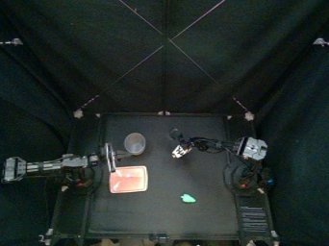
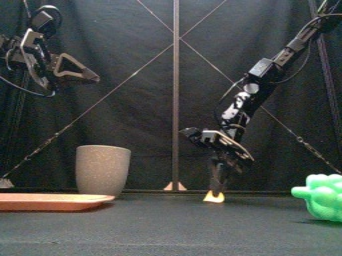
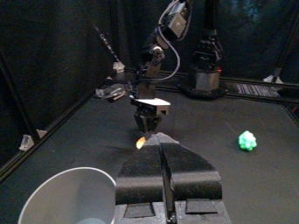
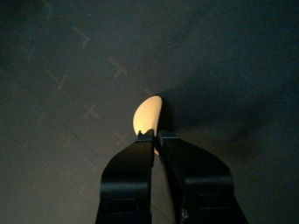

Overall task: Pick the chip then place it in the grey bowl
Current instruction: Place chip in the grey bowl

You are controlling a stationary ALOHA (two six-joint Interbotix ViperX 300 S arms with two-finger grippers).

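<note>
Green toy (image 2: 318, 196) up front, right pincer (image 4: 152, 135) pinching chip (image 4: 146, 114), grey cup (image 2: 103, 168) apart.

A pale yellow chip (image 4: 147, 114) is noted at the centre of the right wrist view, against the black right tool (image 4: 151, 147). In the front view, a grey cup (image 2: 103, 168) and a pink tray (image 2: 54, 201) are recorded at lower left, and a bright green toy (image 2: 321, 195) at lower right. The table (image 1: 167, 216) is black.

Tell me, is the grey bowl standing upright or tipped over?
Upright: the grey bowl stands on its base, its open mouth facing up.
</note>
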